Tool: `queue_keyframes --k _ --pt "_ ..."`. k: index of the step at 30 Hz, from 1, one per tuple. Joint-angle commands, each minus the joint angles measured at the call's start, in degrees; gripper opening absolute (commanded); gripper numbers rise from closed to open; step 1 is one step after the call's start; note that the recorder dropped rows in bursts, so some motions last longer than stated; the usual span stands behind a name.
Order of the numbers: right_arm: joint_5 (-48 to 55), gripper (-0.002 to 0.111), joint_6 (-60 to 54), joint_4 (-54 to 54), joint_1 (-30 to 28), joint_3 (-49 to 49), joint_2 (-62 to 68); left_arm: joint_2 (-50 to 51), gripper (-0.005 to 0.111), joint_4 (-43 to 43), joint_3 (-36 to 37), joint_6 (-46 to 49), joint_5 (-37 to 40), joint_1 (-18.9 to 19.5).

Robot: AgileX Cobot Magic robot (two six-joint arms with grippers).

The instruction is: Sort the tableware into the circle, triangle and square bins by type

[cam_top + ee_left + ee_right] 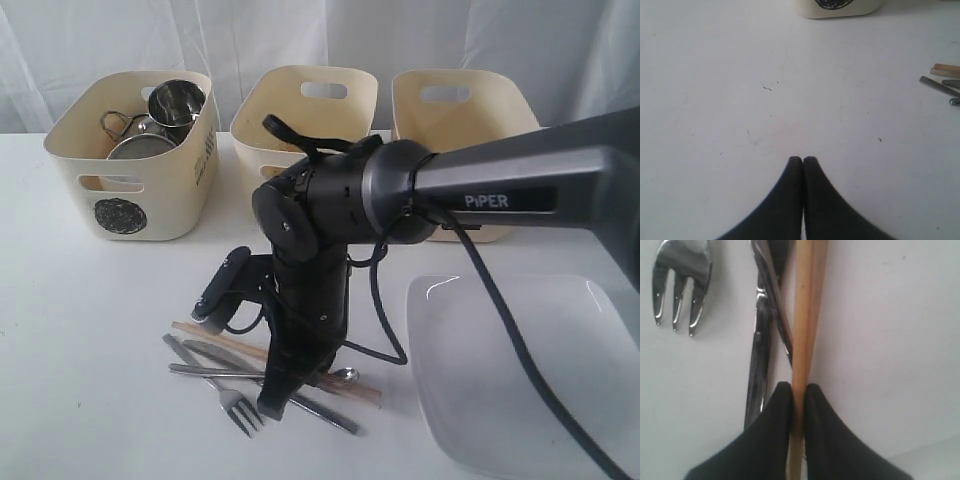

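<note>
One chopstick sits pinched in the right end effector (799,388) on the near tabletop (790,100), right of the fork (682,270); the left end effector (803,160) is pressed together.

The left gripper (803,159) holds its two black fingers (782,205) pressed together over the white desk (730,100). Well apart from it stands the base of a cream bin (840,10) with a black scribbled mark. Off to one side lie the ends of wooden chopsticks (946,70) and grey steel handles (937,86)
</note>
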Motion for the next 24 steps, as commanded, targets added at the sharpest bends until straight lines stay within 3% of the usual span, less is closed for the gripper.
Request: queue_keyframes --k 1,10,14,19,24 --pt "-0.06 0.000 0.27 -0.07 -0.32 -1.39 -3.30 -0.20 0.000 -0.36 0.50 -0.02 0.65 0.13" --pt "-5.39 0.000 2.95 -1.05 -0.43 -5.74 -9.60 -0.20 0.000 -0.36 0.50 -0.02 0.65 0.13" --pt "-25.10 0.000 13.06 -11.17 -1.73 -6.49 -13.03 -0.20 0.000 -0.36 0.50 -0.02 0.65 0.13" --pt "-49.89 0.000 36.56 -22.57 -7.15 -6.49 -11.11 -0.20 0.000 -0.36 0.50 -0.02 0.65 0.13" --pt "-61.74 0.000 38.93 -21.11 -13.07 -6.64 -5.99 -0.20 0.000 -0.36 0.50 -0.02 0.65 0.13"
